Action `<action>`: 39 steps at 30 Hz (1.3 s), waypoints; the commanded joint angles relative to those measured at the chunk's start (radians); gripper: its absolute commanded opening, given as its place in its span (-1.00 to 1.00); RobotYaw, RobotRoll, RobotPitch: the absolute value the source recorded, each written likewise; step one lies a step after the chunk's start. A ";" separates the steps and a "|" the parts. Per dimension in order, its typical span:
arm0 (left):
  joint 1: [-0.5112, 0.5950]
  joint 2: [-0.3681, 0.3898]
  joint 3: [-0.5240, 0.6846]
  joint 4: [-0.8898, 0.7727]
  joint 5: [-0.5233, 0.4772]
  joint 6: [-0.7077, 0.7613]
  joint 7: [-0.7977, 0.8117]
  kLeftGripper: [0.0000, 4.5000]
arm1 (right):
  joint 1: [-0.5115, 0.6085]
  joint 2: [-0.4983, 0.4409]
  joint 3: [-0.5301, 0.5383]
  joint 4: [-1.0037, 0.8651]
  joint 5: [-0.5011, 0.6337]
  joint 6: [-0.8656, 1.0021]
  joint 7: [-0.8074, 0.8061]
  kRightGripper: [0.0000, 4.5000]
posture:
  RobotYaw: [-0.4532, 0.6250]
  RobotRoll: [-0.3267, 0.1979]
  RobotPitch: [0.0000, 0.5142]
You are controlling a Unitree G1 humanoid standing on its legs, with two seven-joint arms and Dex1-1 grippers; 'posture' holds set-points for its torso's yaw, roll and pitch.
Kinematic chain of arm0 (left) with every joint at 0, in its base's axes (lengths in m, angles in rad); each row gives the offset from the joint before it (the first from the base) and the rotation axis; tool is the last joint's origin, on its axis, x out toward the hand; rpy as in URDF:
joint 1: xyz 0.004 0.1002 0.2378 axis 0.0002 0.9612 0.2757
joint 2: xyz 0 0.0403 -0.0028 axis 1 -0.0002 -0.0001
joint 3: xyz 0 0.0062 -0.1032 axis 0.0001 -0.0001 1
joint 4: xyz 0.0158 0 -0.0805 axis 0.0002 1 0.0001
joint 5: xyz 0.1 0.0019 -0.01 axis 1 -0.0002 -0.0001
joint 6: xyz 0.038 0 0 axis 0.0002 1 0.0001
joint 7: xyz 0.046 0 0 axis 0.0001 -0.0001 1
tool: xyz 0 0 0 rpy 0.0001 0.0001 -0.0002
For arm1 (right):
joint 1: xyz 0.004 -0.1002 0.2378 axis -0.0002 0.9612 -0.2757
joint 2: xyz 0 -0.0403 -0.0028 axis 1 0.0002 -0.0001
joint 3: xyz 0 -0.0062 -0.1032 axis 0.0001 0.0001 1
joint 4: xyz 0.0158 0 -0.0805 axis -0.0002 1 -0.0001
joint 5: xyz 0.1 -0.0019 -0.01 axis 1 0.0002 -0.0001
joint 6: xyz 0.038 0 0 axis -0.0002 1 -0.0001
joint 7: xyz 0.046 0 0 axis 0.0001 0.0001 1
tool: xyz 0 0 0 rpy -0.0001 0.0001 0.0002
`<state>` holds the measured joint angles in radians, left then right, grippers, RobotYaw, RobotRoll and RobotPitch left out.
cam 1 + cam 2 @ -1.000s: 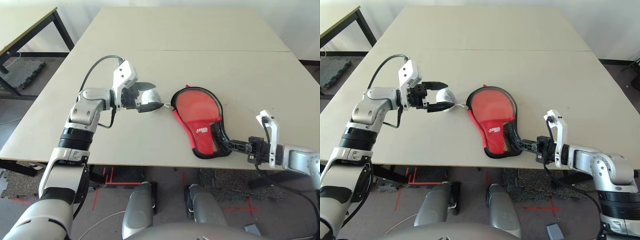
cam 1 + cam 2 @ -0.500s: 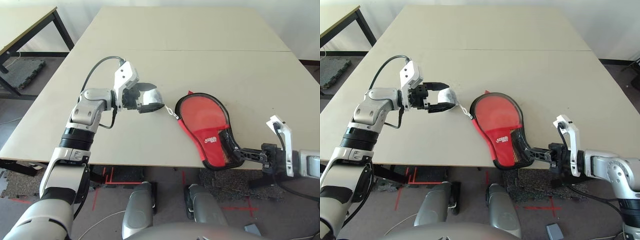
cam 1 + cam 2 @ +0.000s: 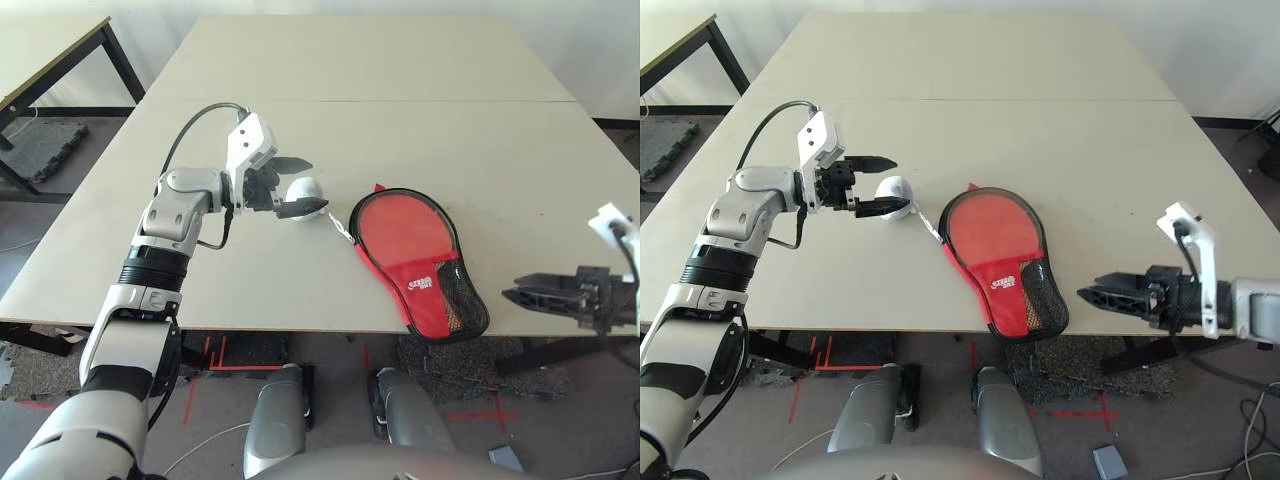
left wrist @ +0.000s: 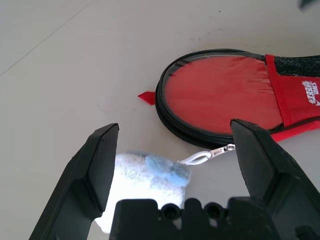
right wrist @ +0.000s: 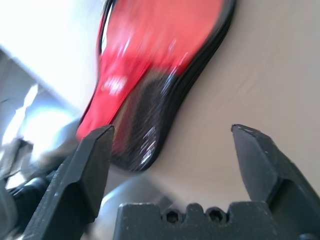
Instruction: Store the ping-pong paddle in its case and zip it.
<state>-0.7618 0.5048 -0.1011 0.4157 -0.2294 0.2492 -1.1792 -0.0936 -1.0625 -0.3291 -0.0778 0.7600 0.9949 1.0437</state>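
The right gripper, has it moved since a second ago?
Yes. The right gripper has let go of the case and pulled away to the right of it, above the table by its near edge, jaws now open.

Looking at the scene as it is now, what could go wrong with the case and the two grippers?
1. The case lies with its narrow end over the table edge; a nudge could tip it off.
2. The open left gripper stands around the fluffy white charm clipped to the zipper; closing and pulling could drag the case.
3. The open right gripper is above the table, apart from the case, so nothing steadies it.
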 commanded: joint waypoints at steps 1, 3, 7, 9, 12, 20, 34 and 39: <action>-0.004 0.005 -0.016 0.008 0.014 -0.005 -0.012 1.00 | -0.106 0.053 0.053 0.005 -0.044 -0.071 -0.038 0.99 | -0.12 0.25 -0.58; 0.000 0.004 -0.017 0.000 0.013 -0.001 -0.009 1.00 | -0.146 0.093 0.107 -0.005 -0.083 -0.108 -0.057 0.99 | -0.11 0.25 -0.58; 0.017 -0.004 -0.018 -0.027 0.008 0.019 0.007 1.00 | -0.221 0.215 0.241 -0.011 -0.179 -0.193 -0.114 0.99 | -0.10 0.25 -0.57; 0.027 -0.004 -0.017 -0.040 0.006 0.028 0.014 1.00 | -0.239 0.263 0.305 0.007 -0.231 -0.237 -0.122 0.99 | -0.09 0.25 -0.57; 0.037 0.002 -0.014 -0.050 0.008 0.034 0.023 1.00 | -0.274 0.322 0.355 0.052 -0.291 -0.289 -0.147 0.99 | -0.08 0.25 -0.55; 0.056 0.014 -0.002 -0.079 0.003 0.056 0.056 1.00 | -0.340 0.412 0.382 0.172 -0.366 -0.359 -0.155 0.99 | -0.02 0.25 -0.49; 0.092 0.030 0.006 -0.090 0.013 0.083 0.102 1.00 | -0.379 0.434 0.448 0.300 -0.448 -0.374 -0.073 0.99 | 0.02 0.25 -0.45; 0.061 0.003 -0.006 -0.020 0.053 0.035 0.166 1.00 | -0.380 0.446 0.447 0.305 -0.451 -0.371 -0.076 0.99 | 0.01 0.25 -0.46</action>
<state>-0.6896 0.5168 -0.0958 0.3661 -0.2028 0.3053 -1.0333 -0.4844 -0.6214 0.1021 0.2048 0.3265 0.6188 0.9630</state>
